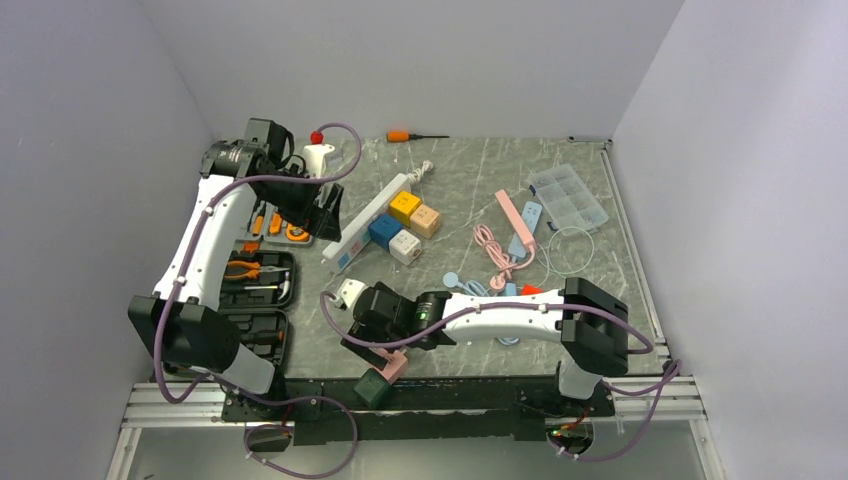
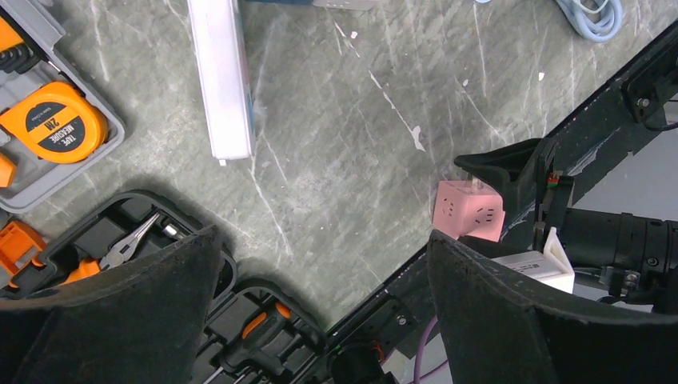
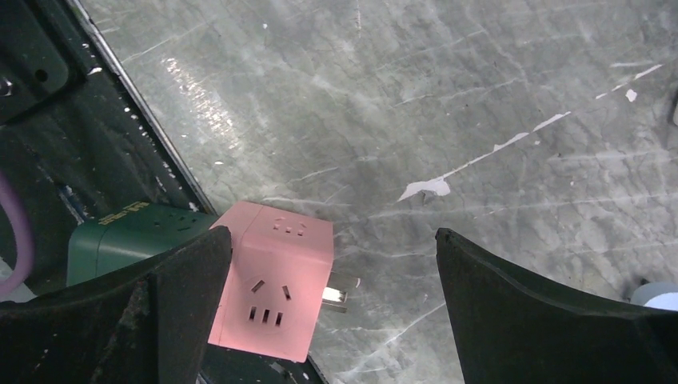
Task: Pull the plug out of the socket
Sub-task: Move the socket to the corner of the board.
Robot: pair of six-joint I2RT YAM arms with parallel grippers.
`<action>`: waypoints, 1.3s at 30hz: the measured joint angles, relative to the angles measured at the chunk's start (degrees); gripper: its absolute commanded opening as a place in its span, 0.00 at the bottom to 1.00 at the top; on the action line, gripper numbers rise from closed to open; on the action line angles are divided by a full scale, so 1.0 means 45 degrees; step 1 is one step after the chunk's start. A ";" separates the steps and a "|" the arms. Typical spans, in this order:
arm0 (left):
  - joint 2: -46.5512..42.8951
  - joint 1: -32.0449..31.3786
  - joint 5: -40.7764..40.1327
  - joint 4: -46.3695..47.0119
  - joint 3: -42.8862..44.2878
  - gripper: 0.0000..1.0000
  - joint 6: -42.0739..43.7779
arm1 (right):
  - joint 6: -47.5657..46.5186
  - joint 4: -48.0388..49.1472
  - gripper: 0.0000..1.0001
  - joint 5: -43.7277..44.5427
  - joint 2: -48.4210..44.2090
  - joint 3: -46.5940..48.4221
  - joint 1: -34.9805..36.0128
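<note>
A white power strip (image 1: pixel 362 224) lies on the table with yellow (image 1: pixel 405 206), tan (image 1: pixel 426 220), blue (image 1: pixel 384 230) and white (image 1: pixel 404 246) cube plugs beside it; one end of the power strip (image 2: pixel 224 80) shows in the left wrist view. A pink cube plug (image 3: pixel 276 280) lies loose at the table's near edge, its metal prongs (image 3: pixel 336 292) bare, beside a dark green cube (image 3: pixel 132 236). My right gripper (image 3: pixel 332 240) is open around the pink cube (image 1: pixel 393 367), which sits close to one finger. My left gripper (image 2: pixel 320 240) hangs open and holds nothing, left of the strip.
An open black tool case (image 1: pixel 258 280) with pliers and an orange tape measure (image 2: pixel 52 128) lie at the left. A pink cable (image 1: pixel 495 245), a clear organiser box (image 1: pixel 568 195) and an orange screwdriver (image 1: pixel 405 135) lie further back. The black frame rail (image 3: pixel 48 144) borders the near edge.
</note>
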 measured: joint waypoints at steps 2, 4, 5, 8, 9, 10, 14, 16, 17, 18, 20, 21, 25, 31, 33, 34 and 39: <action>-0.0068 0.0034 -0.0034 0.0029 -0.0063 0.99 0.0005 | -0.0068 -0.0029 1.00 -0.0170 0.0000 0.0029 0.0000; -0.0097 0.0068 -0.0049 0.0034 -0.0073 0.99 0.0005 | -0.0112 -0.0024 1.00 -0.0316 0.0000 0.0063 0.0024; -0.0102 0.0092 -0.0049 0.0034 -0.0078 0.99 0.0000 | -0.0131 -0.0010 1.00 -0.0384 0.0000 0.0068 0.0039; -0.0112 0.0175 -0.0039 0.0044 -0.0107 0.99 -0.0005 | -0.0136 0.0010 1.00 -0.0384 0.0000 0.0068 0.0126; -0.0121 0.0204 -0.0044 0.0053 -0.0136 1.00 -0.0005 | -0.0136 0.0015 1.00 -0.0350 -0.0005 0.0068 0.0209; -0.0141 0.0243 -0.0044 0.0073 -0.0185 0.99 -0.0005 | -0.0136 0.0015 1.00 -0.0287 -0.0005 0.0068 0.0311; -0.0146 0.0355 -0.0063 0.0039 -0.0209 0.99 -0.0005 | -0.0092 -0.0223 1.00 0.0432 0.0136 0.0243 0.1175; -0.0146 0.0389 -0.0083 -0.0029 -0.0209 0.99 -0.0005 | 0.0015 -0.0223 1.00 0.0801 0.0340 0.0442 0.1486; -0.0160 0.0398 -0.0097 -0.0073 -0.0209 1.00 -0.0005 | 0.0092 -0.0165 1.00 0.0981 0.0432 0.0491 0.1632; -0.0175 0.0413 -0.0107 -0.0097 -0.0209 0.99 -0.0005 | 0.0194 -0.0102 1.00 0.1171 0.0476 0.0486 0.1719; -0.0296 0.0423 -0.0117 -0.0092 -0.0209 0.99 -0.0019 | 0.0403 -0.0039 1.00 0.1413 0.0500 0.0369 0.1724; -0.0413 0.0427 -0.0117 -0.0068 -0.0223 0.99 -0.0019 | 0.0500 0.0019 1.00 0.1511 0.0500 0.0257 0.1705; -0.1103 0.0432 -0.0146 -0.0063 -0.0398 0.99 -0.0019 | 0.0865 0.0311 0.97 0.1851 0.0500 -0.0316 0.1642; -0.1579 0.0432 -0.0151 0.0078 -0.0797 0.99 -0.0034 | 0.0879 0.0976 0.78 0.1787 0.0160 -0.2001 0.0996; -0.1579 0.0432 -0.0155 0.0189 -0.0947 0.99 -0.0073 | 0.0758 0.1093 0.74 0.1452 -0.0272 -0.2599 0.0272; -0.1574 0.0432 -0.0165 0.0248 -0.1049 0.99 -0.0097 | 0.0680 0.1127 0.74 0.1350 -0.0515 -0.2803 -0.0117; -0.1574 0.0447 -0.0194 0.0529 -0.1452 0.99 -0.0136 | 0.0015 0.1282 0.73 0.0840 -0.1428 -0.3463 -0.2302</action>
